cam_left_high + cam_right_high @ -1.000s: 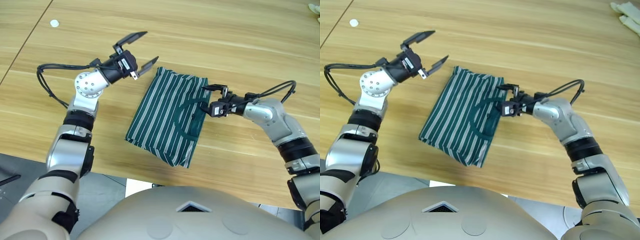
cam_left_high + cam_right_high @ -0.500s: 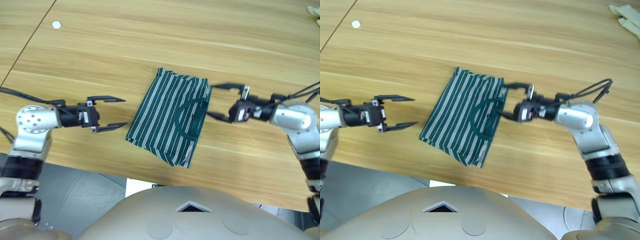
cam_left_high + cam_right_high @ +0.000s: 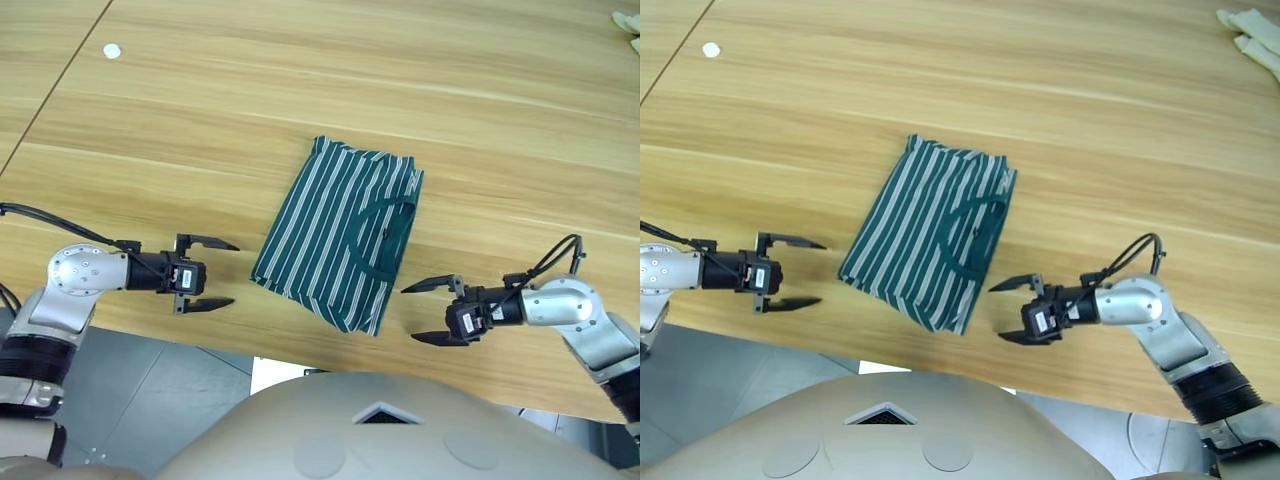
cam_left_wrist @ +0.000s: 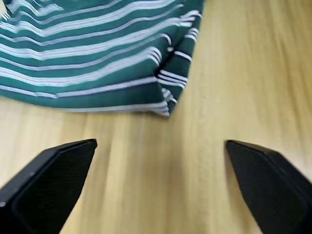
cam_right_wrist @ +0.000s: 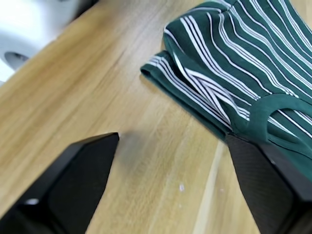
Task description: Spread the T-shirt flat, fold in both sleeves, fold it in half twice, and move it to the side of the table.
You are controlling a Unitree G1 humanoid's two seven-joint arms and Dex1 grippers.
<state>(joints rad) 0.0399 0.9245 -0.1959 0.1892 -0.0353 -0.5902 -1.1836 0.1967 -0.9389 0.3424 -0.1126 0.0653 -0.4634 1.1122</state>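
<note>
The folded striped T-shirt [image 3: 340, 235] lies near the counter's [image 3: 300, 80] front edge. Both arms have pulled back from it. The left hand [image 3: 235, 274] and right hand [image 3: 409, 314] now flank it, spread wide and empty. Folding looks unfinished, with the second fold in half and the move aside left.

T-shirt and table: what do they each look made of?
T-shirt: soft woven or knit fabric, possibly cotton, matte; it creases and its folded layers lie limp at the edges. Table: wood or wood-look laminate, smooth with a faint sheen; long grain lines and plank seams show.
</note>
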